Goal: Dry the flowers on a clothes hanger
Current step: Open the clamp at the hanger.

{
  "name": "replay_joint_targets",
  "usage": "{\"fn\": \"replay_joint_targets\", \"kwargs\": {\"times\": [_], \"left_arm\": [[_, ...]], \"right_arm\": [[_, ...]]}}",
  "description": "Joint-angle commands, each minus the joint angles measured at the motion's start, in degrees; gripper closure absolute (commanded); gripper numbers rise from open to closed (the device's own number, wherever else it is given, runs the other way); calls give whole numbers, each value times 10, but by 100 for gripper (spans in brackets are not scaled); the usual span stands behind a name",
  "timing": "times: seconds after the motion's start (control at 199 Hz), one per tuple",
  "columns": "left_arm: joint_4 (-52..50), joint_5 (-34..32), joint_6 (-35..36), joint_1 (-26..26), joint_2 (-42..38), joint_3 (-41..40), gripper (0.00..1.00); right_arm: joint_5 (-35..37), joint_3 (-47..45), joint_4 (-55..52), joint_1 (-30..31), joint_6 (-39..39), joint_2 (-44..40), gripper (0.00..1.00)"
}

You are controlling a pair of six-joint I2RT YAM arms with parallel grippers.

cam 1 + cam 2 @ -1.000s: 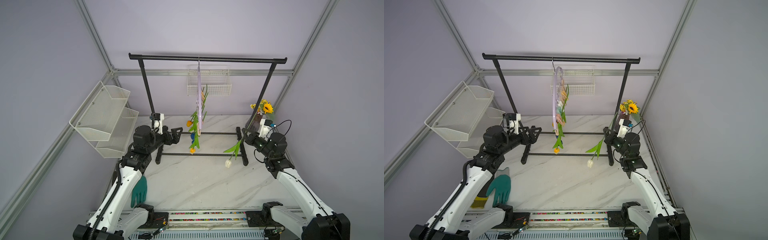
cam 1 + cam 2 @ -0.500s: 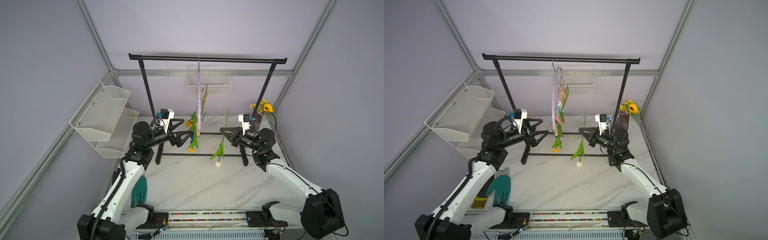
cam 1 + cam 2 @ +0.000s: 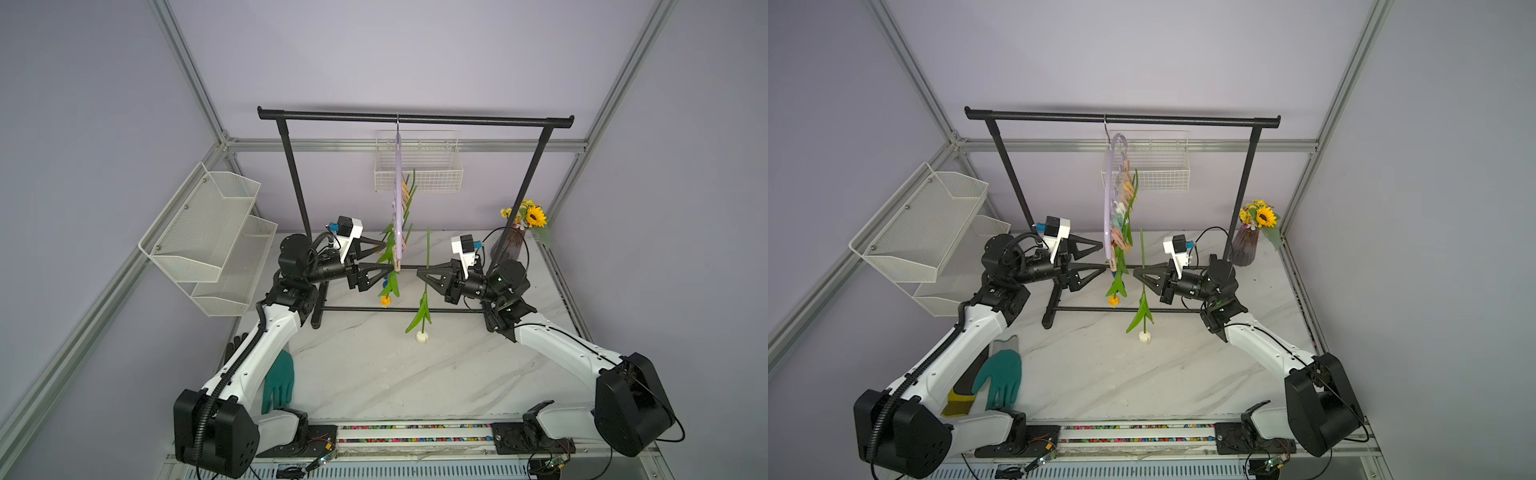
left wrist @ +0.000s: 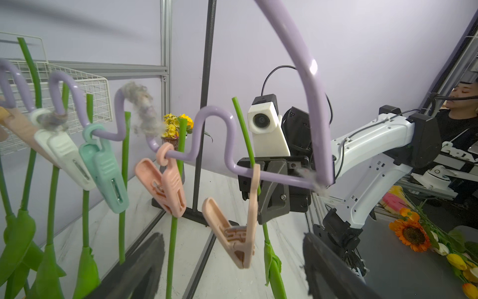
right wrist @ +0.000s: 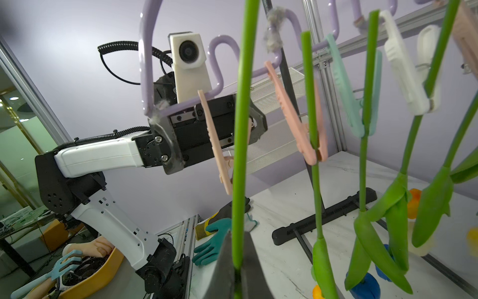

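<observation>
Hanger: lilac hanger (image 3: 1107,195) hangs by its hook from the top bar of the black rack (image 3: 415,118), over the back of the tabletop (image 3: 374,374); in a top view the hanger (image 3: 398,195) is edge-on, so its pins stack into one thin line
Fluff: grey fluff (image 4: 141,103) clings to the hanger's wavy lower wire
Flowers: several flowers (image 3: 388,266) are pinned by the stem and hang head down; count unclear, as the far ones are cut off at the frame edge in the left wrist view; heads mostly hidden by leaves and by the left gripper; a few orange heads show, and blue heads (image 5: 364,284) show in the right wrist view
Empty pin: peach empty pin (image 4: 232,238) is the last at the hanger's near end, nothing in it
Left gripper: left gripper (image 3: 386,258) has its jaws spread wide, one to each side of the empty pin, holding nothing; its fingers (image 4: 144,266) are blurred in the left wrist view, so contact with the pin cannot be told
Right gripper: right gripper (image 5: 238,266) is clamped tight on a green stem
Held flower: held flower (image 3: 427,249) stands upright, cut end up, white head (image 3: 421,337) down; just beside the hanger, with a gap to it in both top views; whether the head clears the tabletop cannot be told
Edges: green glove (image 3: 278,382) lies partly under the left arm; sunflower vase (image 3: 509,249) stands in the far corner behind a rack leg
</observation>
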Motion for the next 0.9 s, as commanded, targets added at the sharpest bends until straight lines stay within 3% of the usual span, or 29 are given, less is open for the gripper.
{"fn": "replay_joint_targets", "kwargs": {"times": [0.0, 0.246, 0.487, 0.9], "left_arm": [[6, 14, 19, -12, 3, 30, 16], [-1, 19, 23, -27, 13, 42, 17], [-9, 29, 9, -29, 29, 60, 29], [-31, 16, 11, -29, 34, 79, 63]], "right_arm": [[-5, 13, 34, 8, -13, 4, 100], [-3, 11, 38, 13, -13, 19, 100], [-3, 9, 41, 15, -13, 19, 100], [11, 5, 37, 16, -15, 10, 100]]}}
